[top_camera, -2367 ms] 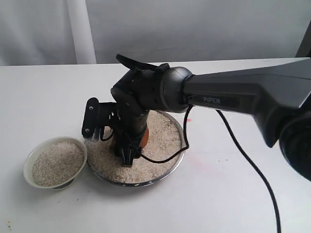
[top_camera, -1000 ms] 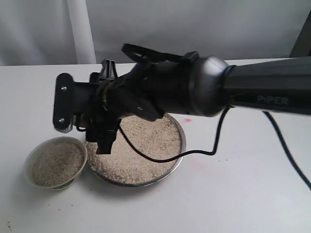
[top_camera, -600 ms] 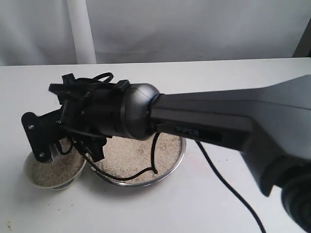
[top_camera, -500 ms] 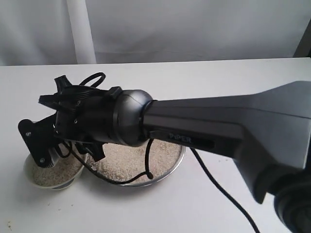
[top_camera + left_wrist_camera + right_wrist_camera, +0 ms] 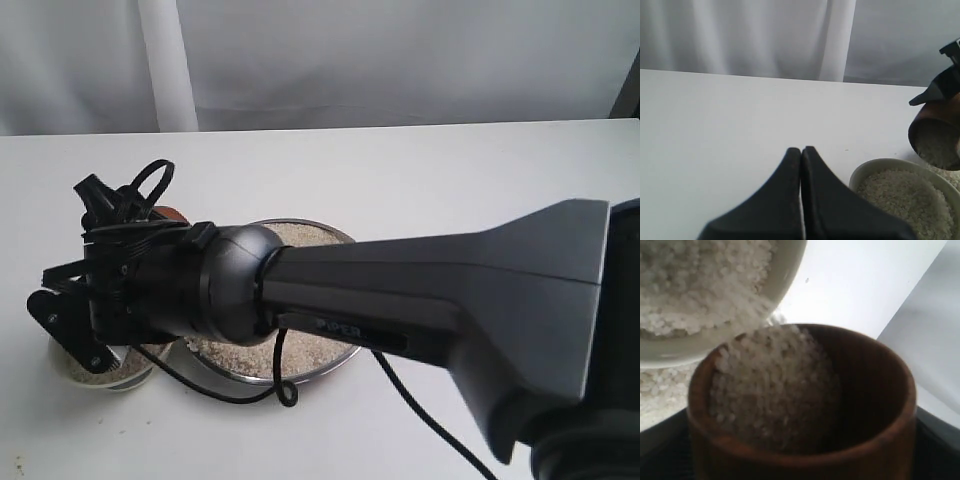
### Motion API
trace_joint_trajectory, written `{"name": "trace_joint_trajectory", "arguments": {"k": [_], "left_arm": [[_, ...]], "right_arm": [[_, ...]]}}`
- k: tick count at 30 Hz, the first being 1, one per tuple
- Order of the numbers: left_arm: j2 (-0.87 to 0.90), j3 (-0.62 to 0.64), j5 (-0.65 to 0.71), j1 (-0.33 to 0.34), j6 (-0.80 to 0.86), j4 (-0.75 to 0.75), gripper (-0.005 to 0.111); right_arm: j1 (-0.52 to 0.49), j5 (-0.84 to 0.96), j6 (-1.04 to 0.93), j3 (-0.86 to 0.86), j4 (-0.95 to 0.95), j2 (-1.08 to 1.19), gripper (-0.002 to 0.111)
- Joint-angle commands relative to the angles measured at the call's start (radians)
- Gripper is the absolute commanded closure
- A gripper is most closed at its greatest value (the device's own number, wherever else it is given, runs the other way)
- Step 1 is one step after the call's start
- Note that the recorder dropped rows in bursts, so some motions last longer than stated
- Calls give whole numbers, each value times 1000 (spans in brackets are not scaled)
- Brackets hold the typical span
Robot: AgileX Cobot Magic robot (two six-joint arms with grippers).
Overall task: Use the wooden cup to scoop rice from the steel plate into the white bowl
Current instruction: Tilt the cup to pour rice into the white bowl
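My right gripper (image 5: 160, 222) reaches across to the left and is shut on the wooden cup (image 5: 880, 390). The cup (image 5: 932, 135) is tipped sideways over the white bowl (image 5: 875, 167). Rice (image 5: 770, 385) slides from its lip toward the bowl's rim (image 5: 785, 270). The bowl holds a heap of rice (image 5: 900, 200). From the exterior view the arm hides most of the bowl (image 5: 80, 372), and only a sliver of the cup (image 5: 172, 213) shows. Behind the arm sits the steel plate (image 5: 310, 375), holding rice (image 5: 305, 352). My left gripper (image 5: 801, 150) is shut and empty, well above the table beside the bowl.
The white table (image 5: 480, 170) stretches to the right and back. A white curtain (image 5: 160, 60) hangs behind it. A black cable (image 5: 285, 385) loops down from the right arm over the plate's front rim.
The right arm lifted the cup out of the plate's rice, swung left over the white bowl and rolled, tipping the cup. The left gripper stayed shut and still.
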Motion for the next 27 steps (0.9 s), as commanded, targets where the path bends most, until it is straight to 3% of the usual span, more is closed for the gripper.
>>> {"name": "trace_joint_trajectory", "arguments": {"k": [1, 27], "left_arm": [[0, 1, -8, -6, -2, 3, 107], [0, 1, -8, -6, -2, 3, 107]], "right_arm": [[8, 4, 6, -10, -39, 0, 108], [51, 9, -4, -10, -292, 6, 108]]}}
